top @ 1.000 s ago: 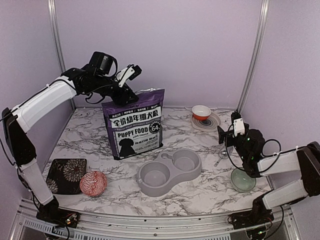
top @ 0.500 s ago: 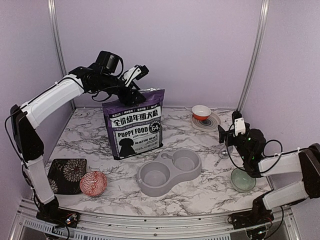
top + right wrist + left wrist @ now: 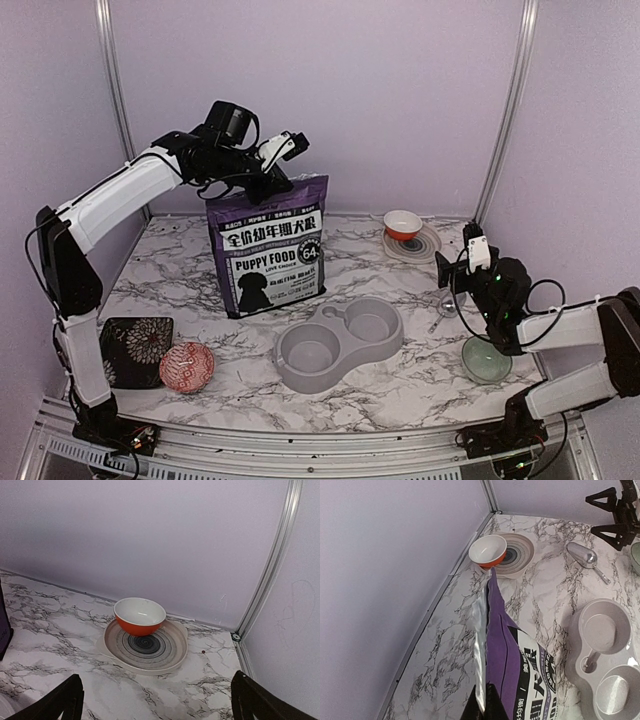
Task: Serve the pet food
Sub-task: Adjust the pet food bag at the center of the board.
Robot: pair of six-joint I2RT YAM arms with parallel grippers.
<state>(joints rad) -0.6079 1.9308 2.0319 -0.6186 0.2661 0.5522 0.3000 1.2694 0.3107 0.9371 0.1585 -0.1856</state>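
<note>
- Since a second ago the left arm has swung right along the top of the bag. The left gripper point(image 3: 484, 702) has gone from parted to pinched together on the top seam of the purple bag point(image 3: 268, 245). The right arm has barely shifted.
- Pet food: we see no loose kibble in any view, so we can't tell where it lies relative to either claw.
- The left gripper's hold is about midway along the bag's upper edge. In the left wrist view the seam runs away from the fingers toward the back right corner, with silver lining showing along one side.
- The bag stands upright at the back left of the marble table point(image 3: 420, 400), printed face toward the arm bases.
- The grey double-bowl feeder point(image 3: 340, 335) sits just in front of and right of the bag, apart from it.
- A metal scoop point(image 3: 585, 557) lies on the table beyond the feeder, near the right gripper point(image 3: 157, 690).
- The right gripper's jaws are wide apart, gripping nothing. It hovers over the right side of the table, facing the back corner.
- In that corner an orange bowl point(image 3: 139, 616) sits on a striped plate point(image 3: 170, 655).
- A green bowl point(image 3: 486, 360) is at the front right, beside the right arm.
- At the front left, a red patterned bowl point(image 3: 186, 365) sits just beside a dark floral tray point(image 3: 133, 350).
</note>
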